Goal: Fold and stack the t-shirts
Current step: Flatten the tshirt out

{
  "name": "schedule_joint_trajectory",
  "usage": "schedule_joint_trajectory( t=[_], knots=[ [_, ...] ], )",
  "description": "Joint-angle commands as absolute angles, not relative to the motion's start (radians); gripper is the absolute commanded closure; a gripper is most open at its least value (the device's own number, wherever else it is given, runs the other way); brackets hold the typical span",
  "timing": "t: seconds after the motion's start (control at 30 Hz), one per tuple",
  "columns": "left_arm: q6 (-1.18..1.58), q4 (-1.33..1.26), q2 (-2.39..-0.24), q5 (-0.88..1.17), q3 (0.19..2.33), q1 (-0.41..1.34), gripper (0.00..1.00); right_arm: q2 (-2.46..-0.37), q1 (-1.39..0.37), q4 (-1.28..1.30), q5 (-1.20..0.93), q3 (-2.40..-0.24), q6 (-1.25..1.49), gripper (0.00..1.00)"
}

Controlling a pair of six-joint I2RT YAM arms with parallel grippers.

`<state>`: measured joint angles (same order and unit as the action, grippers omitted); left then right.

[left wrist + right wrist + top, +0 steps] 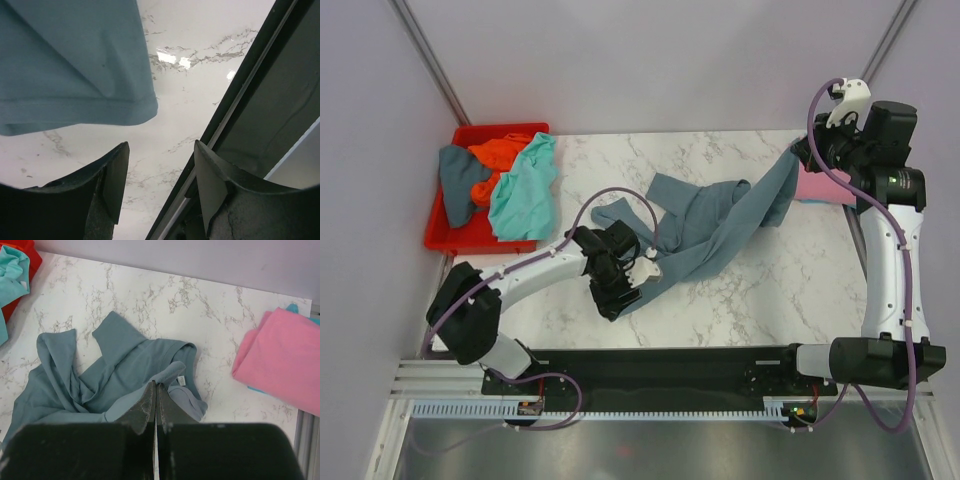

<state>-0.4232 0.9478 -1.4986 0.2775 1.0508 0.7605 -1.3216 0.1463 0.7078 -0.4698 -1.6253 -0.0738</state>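
Blue-grey t-shirt sprawls crumpled between the pincers in the top view. One edge is pulled up to the right pincer, which pinches it, likely to spread it for folding. The folded pink t-shirt lies just beside that pincer. Left pincer sits at the shirt's near hem. Left wrist view: jaws partly apart, empty, hem just ahead, probably lining up a grab. Right wrist view: jaws shut tight, cloth caught at the tips.

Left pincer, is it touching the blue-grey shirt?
Apart. The left wrist view shows bare marble table between the open left pincer and the hem of the blue-grey shirt.
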Motion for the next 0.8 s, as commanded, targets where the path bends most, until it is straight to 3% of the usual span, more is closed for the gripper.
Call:
schedule_joint_trajectory(
  t=[0.0, 0.5, 0.77],
  knots=[
    [-0.426, 0.894, -1.534, 0.267, 1.022, 0.804, 0.38, -1.322, 0.146, 0.655, -0.491, -1.670, -0.064, 1.00],
    [-0.417, 0.876, -1.690, 0.265, 1.028, 0.824, 0.38, -1.308, 0.146, 0.666, -0.480, -1.657, -0.080, 1.00],
    [-0.417, 0.876, -1.739, 0.265, 1.137, 0.834, 0.38, -1.305, 0.146, 0.669, -0.472, -1.644, -0.089, 1.00]
  ],
)
